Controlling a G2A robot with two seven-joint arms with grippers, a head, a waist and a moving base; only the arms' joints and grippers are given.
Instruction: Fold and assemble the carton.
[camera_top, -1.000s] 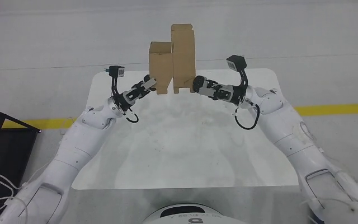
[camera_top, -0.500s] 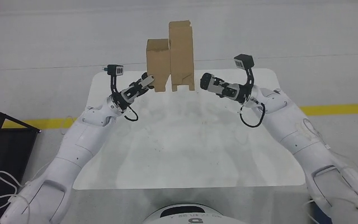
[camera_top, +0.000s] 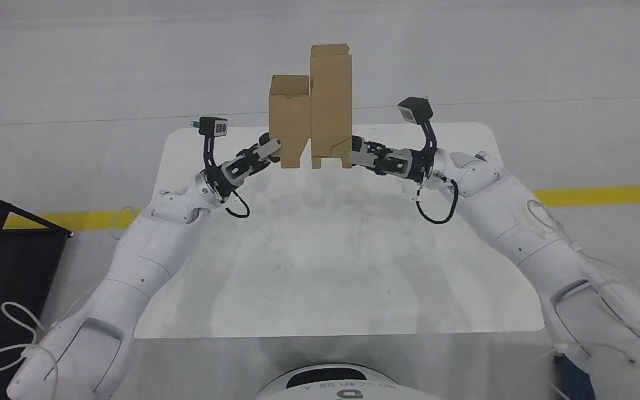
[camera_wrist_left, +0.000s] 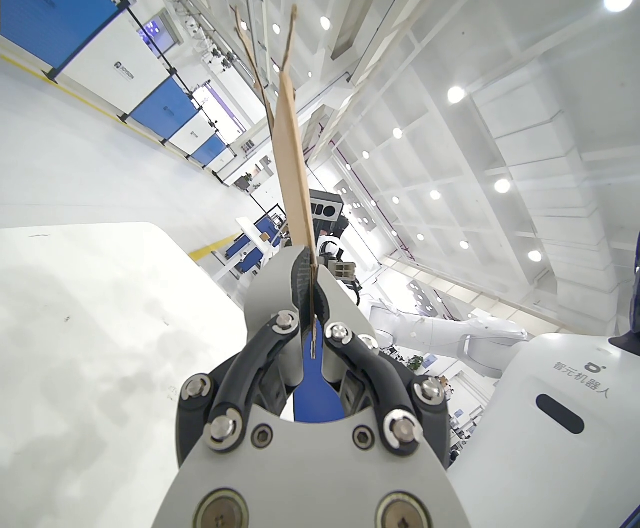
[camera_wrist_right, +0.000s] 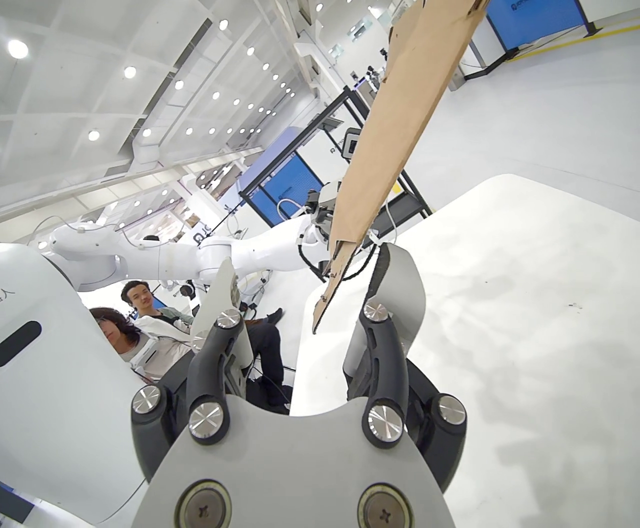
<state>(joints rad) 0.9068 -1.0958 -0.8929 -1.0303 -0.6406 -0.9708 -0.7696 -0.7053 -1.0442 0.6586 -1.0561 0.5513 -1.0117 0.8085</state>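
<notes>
Worktop (camera_top: 330, 260): white, with rounded corners.
Left gripper (camera_top: 268, 151): toward 11 o'clock on the worktop, at 8 o'clock from the carton (camera_top: 328, 100). Jaws are closed on the carton's lower left edge, pinching the cardboard between the pads.
Right gripper (camera_top: 354, 156): toward 1 o'clock on the worktop. Jaws are spread open with the carton's lower right corner between them, not clamped.
Carton: brown cardboard, held upright at 12 o'clock near the far worktop edge. The left panel is shorter than the right.
</notes>
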